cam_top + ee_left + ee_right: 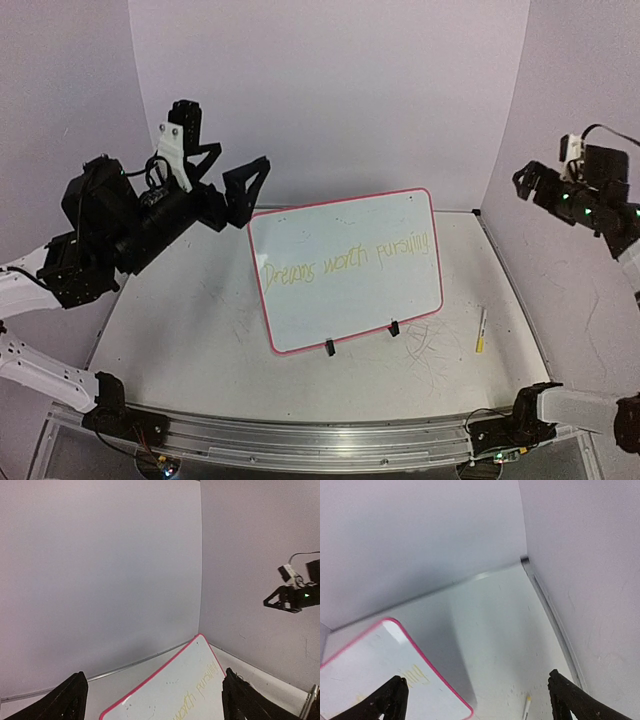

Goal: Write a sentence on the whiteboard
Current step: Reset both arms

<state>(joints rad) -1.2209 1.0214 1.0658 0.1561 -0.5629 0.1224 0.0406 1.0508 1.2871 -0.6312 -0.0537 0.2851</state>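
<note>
Board: I see a glossy white rectangular whiteboard with a pink-red rim (350, 315) standing on small black legs near the middle of the scuffed white tabletop (190, 330), leaning back and turned a little askew.
Writing on it: a thin yellow handwritten sentence (345, 260) runs in one line across the board face, climbing toward its right edge; it reads roughly "Dreams worth pursuing".
Marker: a slim white pen with a yellow end (481, 328) lies flat on the tabletop to the right of the board, apart from it.
Left gripper (246, 195): raised above the table by the board's upper left corner, jaws spread wide, nothing between them, touching nothing.
Right gripper (528, 186): raised high at the right side, well apart from board and pen, jaws spread wide, nothing in them.
</note>
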